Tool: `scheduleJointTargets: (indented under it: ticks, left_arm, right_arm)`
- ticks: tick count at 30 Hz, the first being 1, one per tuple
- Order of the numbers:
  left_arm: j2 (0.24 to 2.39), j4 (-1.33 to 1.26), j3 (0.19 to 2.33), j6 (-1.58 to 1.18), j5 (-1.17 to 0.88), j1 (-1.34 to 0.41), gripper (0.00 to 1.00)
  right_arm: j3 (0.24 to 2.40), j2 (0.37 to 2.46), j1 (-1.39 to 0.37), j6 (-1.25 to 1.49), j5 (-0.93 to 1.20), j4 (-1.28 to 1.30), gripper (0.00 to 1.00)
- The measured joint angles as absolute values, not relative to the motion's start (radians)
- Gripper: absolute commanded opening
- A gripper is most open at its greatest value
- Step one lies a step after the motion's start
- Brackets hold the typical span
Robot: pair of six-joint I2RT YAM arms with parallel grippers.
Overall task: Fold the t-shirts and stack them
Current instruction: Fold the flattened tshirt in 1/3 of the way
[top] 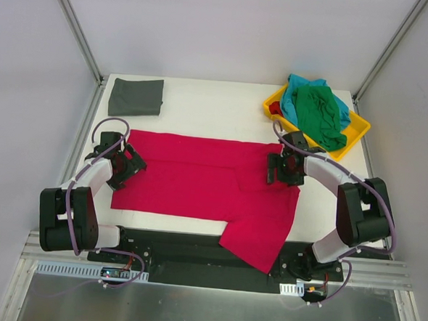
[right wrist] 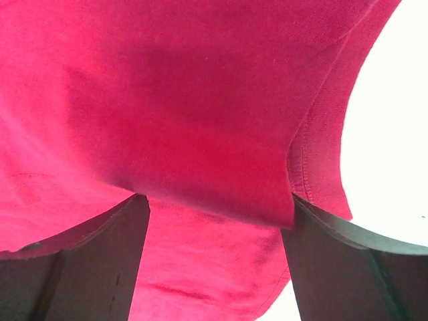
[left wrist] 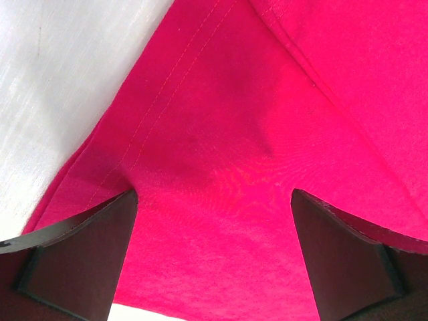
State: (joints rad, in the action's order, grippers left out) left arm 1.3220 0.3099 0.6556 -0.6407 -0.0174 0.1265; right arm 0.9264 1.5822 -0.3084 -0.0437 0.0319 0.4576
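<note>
Top external view: my left end effector (top: 129, 162) and right end effector (top: 285, 169), both spread open, straddle opposite ends of the crimson t-shirt (top: 198, 178) lying mid-surface (top: 202, 109), presumably to pinch and fold it.

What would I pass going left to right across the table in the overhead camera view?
Folded dark grey cloth t-shirt → spread-out crimson red cloth t-shirt → shallow yellow plastic tray
</note>
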Motion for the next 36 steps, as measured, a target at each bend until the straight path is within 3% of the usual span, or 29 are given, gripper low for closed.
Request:
scheduleJointTargets:
  ticks: [8, 12, 15, 21, 36]
  left_arm:
    - [1.322, 0.310, 0.656, -0.640, -0.017, 0.126, 0.99]
    - [1.322, 0.310, 0.656, -0.640, -0.017, 0.126, 0.99]
    - [1.322, 0.310, 0.656, -0.640, -0.017, 0.126, 0.99]
    - [1.322, 0.310, 0.656, -0.640, -0.017, 0.126, 0.99]
    - [1.322, 0.310, 0.656, -0.639, -0.017, 0.126, 0.99]
  right_arm:
    - [0.935, 1.542, -0.310, -0.040, 0.065, 0.483, 0.53]
    - [0.939, 1.542, -0.310, -0.038, 0.070, 0.486, 0.34]
    - [0.939, 1.542, -0.310, -0.035, 0.068, 0.487, 0.15]
    - [0.948, 1.542, -0.311, 0.014, 0.065, 0.525, 0.02]
    - [1.025, 1.536, -0.307, 0.200, 0.128, 0.754, 0.01]
